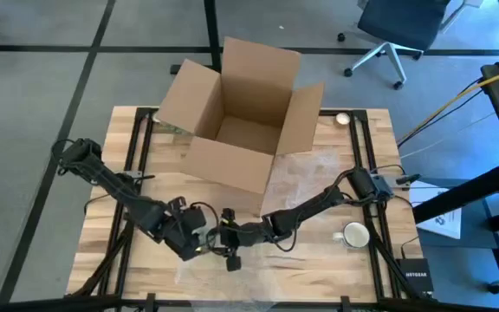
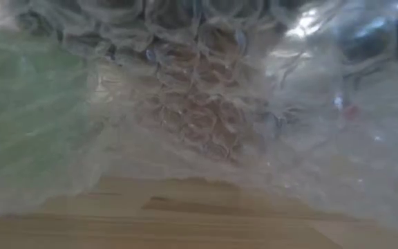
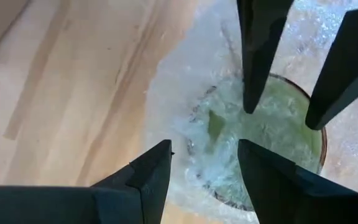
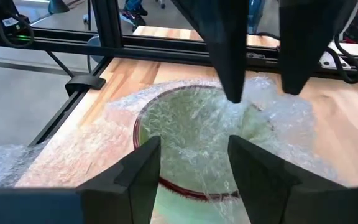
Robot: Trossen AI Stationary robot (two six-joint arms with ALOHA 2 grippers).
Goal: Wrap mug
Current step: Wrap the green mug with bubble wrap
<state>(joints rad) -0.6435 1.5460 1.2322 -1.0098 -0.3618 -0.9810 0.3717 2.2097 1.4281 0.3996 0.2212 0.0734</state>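
The box (image 1: 236,113) at the table's far side stands open, only its bare cardboard floor showing. A white mug (image 1: 354,234) lies on the wood table (image 1: 319,260) near the right edge, apart from both arms. At the front middle, the left gripper (image 3: 204,158) and right gripper (image 4: 194,155) meet over a round green mug (image 4: 191,134) with a dark red rim, covered by crinkled clear wrap (image 4: 73,149). Both have their fingers apart, holding nothing.

Overhead looks straight down, low is smothered close by bubble wrap (image 2: 206,90), both wrists share it
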